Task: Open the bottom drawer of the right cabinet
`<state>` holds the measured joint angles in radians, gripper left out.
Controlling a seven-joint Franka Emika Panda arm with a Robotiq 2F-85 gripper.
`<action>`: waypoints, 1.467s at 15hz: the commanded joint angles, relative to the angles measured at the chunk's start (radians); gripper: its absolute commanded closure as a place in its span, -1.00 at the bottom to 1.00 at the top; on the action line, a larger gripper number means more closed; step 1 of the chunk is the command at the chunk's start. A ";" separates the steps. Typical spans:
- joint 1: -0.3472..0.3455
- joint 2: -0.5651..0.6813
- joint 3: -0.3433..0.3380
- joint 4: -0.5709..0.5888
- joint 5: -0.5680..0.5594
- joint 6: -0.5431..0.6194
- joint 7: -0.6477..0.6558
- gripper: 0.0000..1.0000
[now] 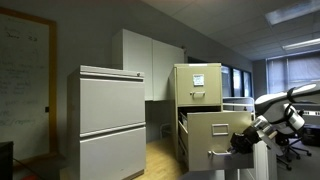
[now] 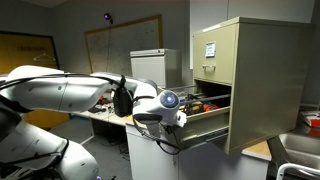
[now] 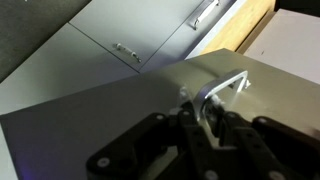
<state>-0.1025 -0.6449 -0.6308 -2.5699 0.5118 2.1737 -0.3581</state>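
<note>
The right cabinet (image 1: 198, 85) is a tall beige filing cabinet with white papers on its upper drawer front; it also shows in an exterior view (image 2: 262, 70). Its bottom drawer (image 1: 207, 128) is pulled well out, and its side shows in an exterior view (image 2: 207, 128). In the wrist view the plain beige drawer front (image 3: 110, 115) fills the lower part of the frame, with its silver handle (image 3: 230, 84). My gripper (image 3: 205, 112) is shut on that handle. It sits at the drawer front in both exterior views (image 1: 241, 140) (image 2: 178, 122).
A wide light-grey two-drawer lateral cabinet (image 1: 112, 120) stands beside the beige cabinet and shows at the top of the wrist view (image 3: 120, 45). White wall cupboards (image 1: 150, 60) hang behind. A cluttered desk (image 2: 100, 112) and office chairs (image 1: 296, 150) are nearby.
</note>
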 commanded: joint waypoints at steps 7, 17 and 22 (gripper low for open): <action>-0.063 0.062 -0.091 -0.048 -0.090 -0.104 -0.142 0.90; -0.119 -0.034 0.093 -0.025 -0.207 -0.065 -0.076 -0.73; -0.140 -0.056 0.138 -0.027 -0.375 -0.076 -0.184 -1.00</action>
<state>-0.2190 -0.6829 -0.5266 -2.5884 0.2241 2.1158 -0.4813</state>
